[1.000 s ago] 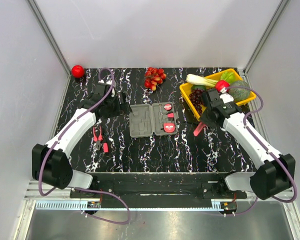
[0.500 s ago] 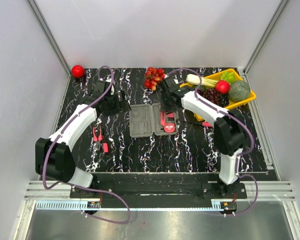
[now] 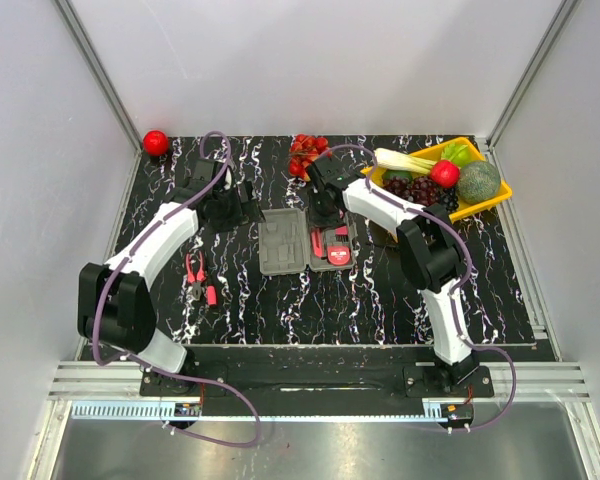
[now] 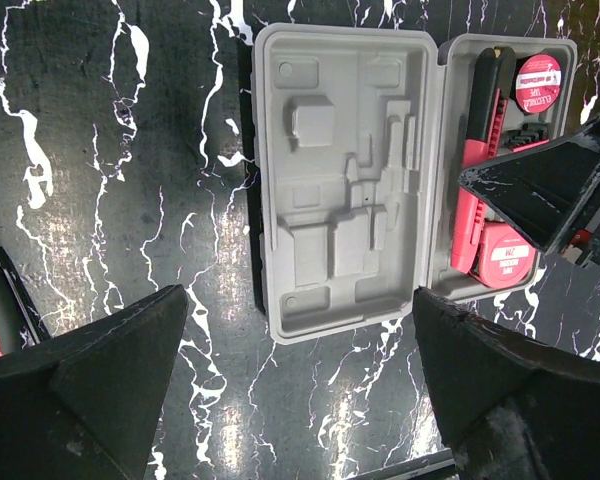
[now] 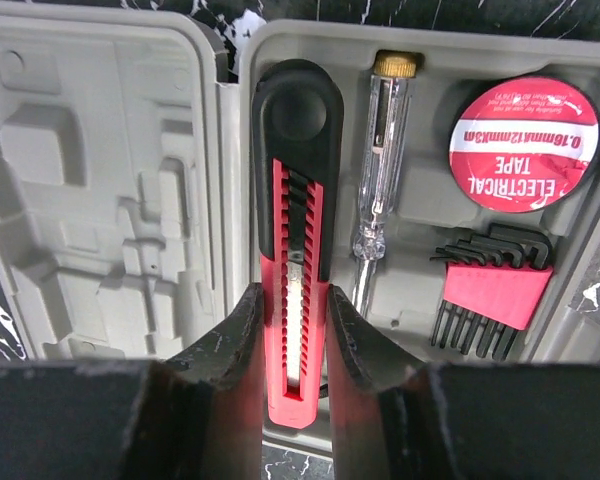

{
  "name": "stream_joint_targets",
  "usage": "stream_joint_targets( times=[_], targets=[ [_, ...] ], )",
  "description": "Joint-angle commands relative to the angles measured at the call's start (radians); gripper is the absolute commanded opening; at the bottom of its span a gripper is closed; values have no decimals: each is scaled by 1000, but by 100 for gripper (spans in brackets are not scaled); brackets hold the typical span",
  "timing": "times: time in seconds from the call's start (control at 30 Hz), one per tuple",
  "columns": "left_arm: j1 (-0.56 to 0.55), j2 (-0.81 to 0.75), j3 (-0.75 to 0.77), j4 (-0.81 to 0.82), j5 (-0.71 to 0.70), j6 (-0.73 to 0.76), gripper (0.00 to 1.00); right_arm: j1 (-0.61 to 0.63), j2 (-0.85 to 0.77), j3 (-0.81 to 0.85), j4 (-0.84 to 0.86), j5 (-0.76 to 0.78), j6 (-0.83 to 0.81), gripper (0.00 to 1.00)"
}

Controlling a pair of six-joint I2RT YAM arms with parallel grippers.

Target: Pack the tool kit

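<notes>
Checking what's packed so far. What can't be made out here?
Right wrist view: knife near end visible between right gripper fingers gripping it; seating unclear.
Left wrist view: tape measure partly behind the right gripper.
Top view: case contents too small, partly under the right arm.

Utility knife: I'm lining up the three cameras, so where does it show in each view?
Top external: the utility knife is a red strip in the case's right half, partly under the right arm.
Left wrist: upper right, lying lengthwise.
Right wrist: centre, between the right fingers.
Shared landmark: the case's empty moulded half, just left of the knife in every view.
</notes>
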State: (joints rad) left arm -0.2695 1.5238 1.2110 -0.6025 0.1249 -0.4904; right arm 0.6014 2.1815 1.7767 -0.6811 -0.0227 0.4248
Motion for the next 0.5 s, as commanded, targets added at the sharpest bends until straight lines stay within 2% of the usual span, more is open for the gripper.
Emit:
stream_joint_targets(
  times=[0.0, 0.2, 0.47],
  targets=[
    [7, 10, 53, 27, 35, -7, 99, -2, 11, 52, -46, -16, -4, 0],
    [9, 35, 62, 30, 48, -8, 98, 0, 20, 30, -51, -51, -23, 1],
    [10, 41, 73, 32, 62, -11, 98, -2, 99, 133, -115, -65, -51, 3]
  ],
)
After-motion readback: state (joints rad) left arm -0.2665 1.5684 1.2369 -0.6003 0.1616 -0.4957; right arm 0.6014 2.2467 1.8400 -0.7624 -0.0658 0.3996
